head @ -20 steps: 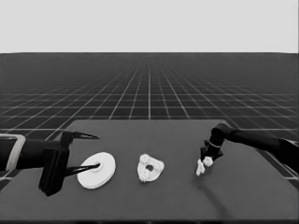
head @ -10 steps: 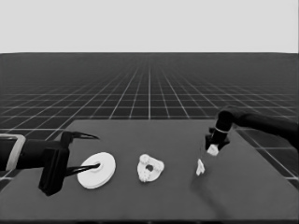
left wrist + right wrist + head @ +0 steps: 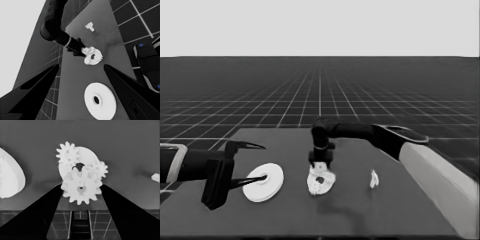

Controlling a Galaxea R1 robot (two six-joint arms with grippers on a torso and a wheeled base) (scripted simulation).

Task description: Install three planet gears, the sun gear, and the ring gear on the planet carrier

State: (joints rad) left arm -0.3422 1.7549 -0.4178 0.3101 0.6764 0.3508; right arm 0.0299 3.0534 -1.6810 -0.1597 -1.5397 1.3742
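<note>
The right gripper (image 3: 80, 188) has its two black fingers clamped on the sun gear (image 3: 81, 186), one finger at each side of the toothed wheel. It holds the gear just over the near rim of the smaller round part (image 3: 86, 157), which lies flat on the table (image 3: 400, 210) near the middle. Three more gears already sit on that part: one (image 3: 68, 155) on the side toward the larger round part, another (image 3: 100, 168) on the opposite side, both beside the dark centre hole, and a third hidden behind the held gear. Whether the held gear touches the part yet is hard to tell from these angles.

In the head view the right gripper (image 3: 321, 162) points straight down over the far edge of the smaller round part (image 3: 321, 181). Its black forearm runs level back toward the right, then bends into the pale grey section that fills the lower right corner.

A thin white piece (image 3: 374, 178) lies alone to the right, apart from the arm.

The left gripper (image 3: 255, 162) waits at the table's left end, fingers spread wide, above the larger round part (image 3: 263, 182), which lies flat and is not held.
</note>
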